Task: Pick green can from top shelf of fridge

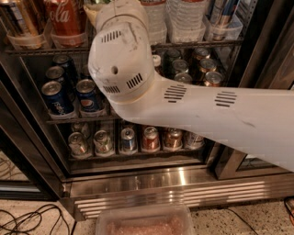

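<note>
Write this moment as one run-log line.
arm: white robot arm before dark wire top shelf | gripper: not visible, hidden behind arm | target: pale-green can, mostly hidden, beside red Coca-Cola can

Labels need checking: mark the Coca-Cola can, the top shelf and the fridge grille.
Coca-Cola can (pixel 66 20), camera view, red label.
top shelf (pixel 202 44), camera view, front rail.
fridge grille (pixel 183 195), camera view, steel slats.
gripper: hidden behind the arm's white joint (pixel 121 59).

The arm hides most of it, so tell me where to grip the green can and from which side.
Grip the green can across its mid-body, coming straight in from the open front of the fridge: it seems upright, with the Coca-Cola can close beside it. Only a sliver shows past the white arm; the gripper is hidden behind it.
</note>
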Controlling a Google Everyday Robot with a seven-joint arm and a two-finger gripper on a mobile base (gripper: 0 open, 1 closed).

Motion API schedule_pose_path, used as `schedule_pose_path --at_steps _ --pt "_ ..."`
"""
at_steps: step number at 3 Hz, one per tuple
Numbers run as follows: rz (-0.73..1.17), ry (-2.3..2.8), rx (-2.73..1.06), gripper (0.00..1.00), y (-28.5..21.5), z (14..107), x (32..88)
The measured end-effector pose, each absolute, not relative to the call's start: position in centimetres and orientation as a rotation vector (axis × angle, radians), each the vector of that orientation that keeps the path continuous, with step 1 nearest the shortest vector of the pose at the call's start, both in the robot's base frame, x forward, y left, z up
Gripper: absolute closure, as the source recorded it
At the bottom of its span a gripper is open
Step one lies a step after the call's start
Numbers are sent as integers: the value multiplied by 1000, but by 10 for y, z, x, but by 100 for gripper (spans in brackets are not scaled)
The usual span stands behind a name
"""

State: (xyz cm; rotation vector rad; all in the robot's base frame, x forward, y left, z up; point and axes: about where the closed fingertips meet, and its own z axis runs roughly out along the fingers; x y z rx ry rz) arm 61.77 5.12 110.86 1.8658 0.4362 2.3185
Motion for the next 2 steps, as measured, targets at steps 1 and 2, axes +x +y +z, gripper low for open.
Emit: schedule_pose_path --at_steps 1,2 --pt "2314 425 1867 56 50 1109 613" --pt "2314 425 1868 54 53 1108 612"
